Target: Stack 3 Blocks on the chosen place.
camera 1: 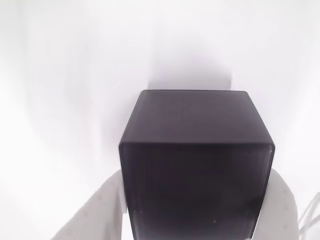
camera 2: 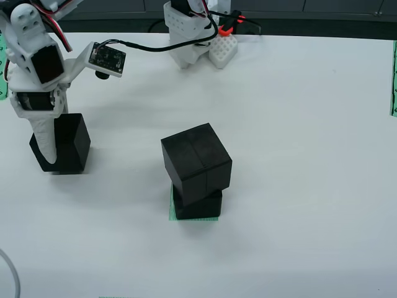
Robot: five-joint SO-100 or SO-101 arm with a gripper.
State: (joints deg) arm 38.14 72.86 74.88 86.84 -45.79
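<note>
In the view from above, my gripper (camera 2: 59,152) stands at the left of the white table, its fingers either side of a matte black block (camera 2: 74,139) that sits low on the surface. One white finger (camera 2: 46,139) covers the block's left face. In the view that rides on the gripper, this block (camera 1: 195,150) sits between the two white fingers (camera 1: 95,210), both against its sides. At the table's middle, two more blocks are stacked: the lower one (camera 2: 198,203) rests on the green striped patch (camera 2: 172,217), and the upper one (camera 2: 197,162) is twisted and overhangs it.
The arm's white base (camera 2: 186,37) and a small white studded board (camera 2: 223,49) stand at the back. A small circuit board (camera 2: 107,57) on a black cable hangs beside the arm. A white cable (camera 2: 9,273) curls at the front left. Green strips (camera 2: 393,81) mark the side edges.
</note>
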